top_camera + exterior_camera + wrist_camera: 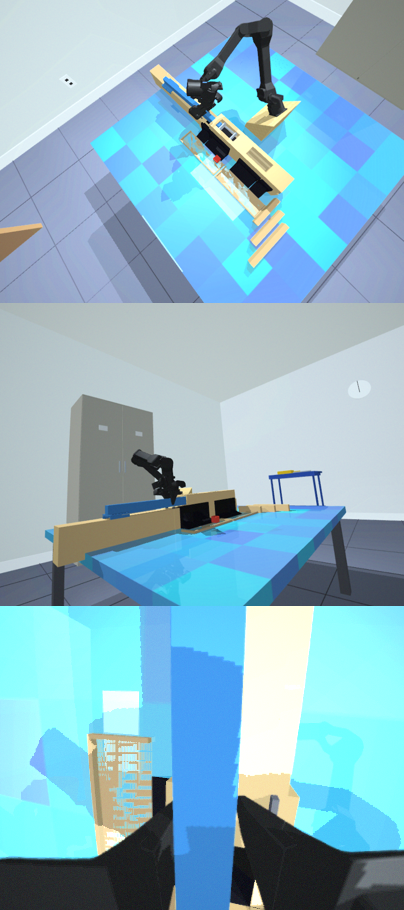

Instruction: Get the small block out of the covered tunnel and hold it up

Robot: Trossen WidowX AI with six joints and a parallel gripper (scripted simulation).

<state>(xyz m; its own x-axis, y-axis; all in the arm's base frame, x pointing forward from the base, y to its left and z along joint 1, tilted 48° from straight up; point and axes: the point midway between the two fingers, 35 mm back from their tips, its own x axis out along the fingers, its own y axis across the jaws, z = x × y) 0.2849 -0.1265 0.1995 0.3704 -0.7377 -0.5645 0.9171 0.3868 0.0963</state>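
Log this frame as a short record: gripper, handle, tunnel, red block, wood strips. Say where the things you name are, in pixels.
gripper: shut on the blue handle, close to the tunnel's end (201, 112) (172, 500) (206, 826)
blue handle: long bar lying along the wooden rail, running into the tunnel end (182, 92) (140, 506) (207, 731)
wooden tunnel: two openings in its top, two dark openings in its side (242, 141) (211, 498)
grey bars: visible through the top opening nearer the gripper (232, 135)
red block: outside the tunnel, by its side openings (217, 158) (215, 519)
wood strips: three, side by side past the tunnel's far end (268, 245)
task's block: cannot tell where
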